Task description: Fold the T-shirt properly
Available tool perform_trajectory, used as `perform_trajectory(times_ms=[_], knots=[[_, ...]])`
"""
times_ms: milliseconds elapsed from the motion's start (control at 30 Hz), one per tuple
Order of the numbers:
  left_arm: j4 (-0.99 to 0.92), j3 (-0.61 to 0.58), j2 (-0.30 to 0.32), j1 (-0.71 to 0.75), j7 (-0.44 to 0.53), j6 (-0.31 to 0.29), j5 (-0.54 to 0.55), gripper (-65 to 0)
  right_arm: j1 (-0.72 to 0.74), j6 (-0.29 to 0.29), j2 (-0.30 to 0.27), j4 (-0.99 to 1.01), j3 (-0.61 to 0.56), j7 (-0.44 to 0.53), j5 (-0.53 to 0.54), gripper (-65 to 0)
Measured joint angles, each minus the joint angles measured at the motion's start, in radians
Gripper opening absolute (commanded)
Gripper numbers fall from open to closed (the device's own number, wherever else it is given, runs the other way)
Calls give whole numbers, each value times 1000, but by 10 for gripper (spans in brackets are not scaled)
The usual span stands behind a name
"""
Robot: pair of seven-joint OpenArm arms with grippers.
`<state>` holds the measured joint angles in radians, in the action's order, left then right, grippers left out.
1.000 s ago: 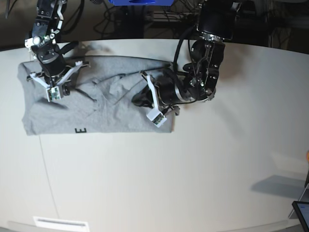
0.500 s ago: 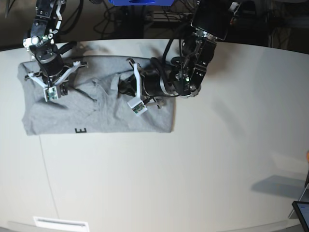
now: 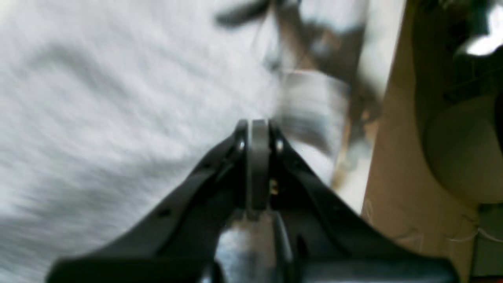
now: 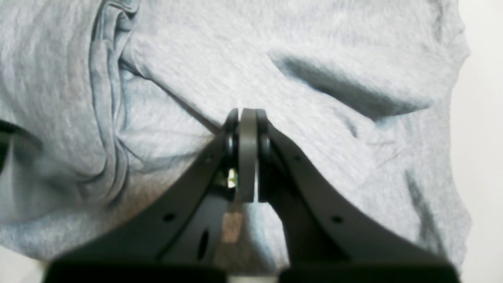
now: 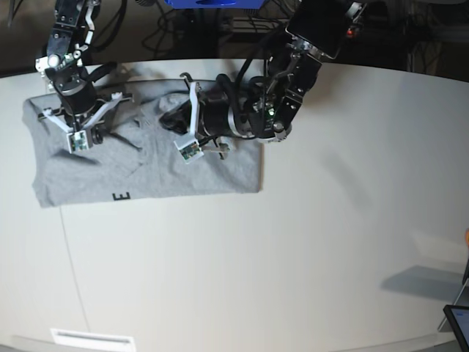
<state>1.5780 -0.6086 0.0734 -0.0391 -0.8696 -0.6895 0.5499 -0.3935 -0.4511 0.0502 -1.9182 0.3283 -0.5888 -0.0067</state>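
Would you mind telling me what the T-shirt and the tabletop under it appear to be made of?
The T-shirt looks like soft knit cotton jersey, matte heather grey: fine flecking shows in the weave, and it gathers in limp creases and folds. The tabletop seems a hard, smooth laminate or painted board, off-white with a slight sheen; it shows no grain, so the exact material stays open.

The base view looks down at a slant from high above the desk [image 5: 293,257]. Both wrist views sit close behind their claws, sharing the T-shirt [image 5: 146,172] with it.
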Motion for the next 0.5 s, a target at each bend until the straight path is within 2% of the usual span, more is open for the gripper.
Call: perform_trajectory(times_ms=[67, 200, 333, 500], knots=[[37, 0, 1, -5, 1, 0, 1, -640, 3, 0, 1, 21, -3, -2, -1, -650], [42, -2, -6, -1, -66, 0, -5, -640, 3, 0, 0, 32, -3, -3, -2, -650], [44, -45, -1, 6, -65, 0, -3, -640, 3, 0, 3, 32, -3, -3, -1, -650], [65, -24, 5, -3, -58, -3, 2, -640, 5, 0, 3, 32, -3, -3, -1, -650]])
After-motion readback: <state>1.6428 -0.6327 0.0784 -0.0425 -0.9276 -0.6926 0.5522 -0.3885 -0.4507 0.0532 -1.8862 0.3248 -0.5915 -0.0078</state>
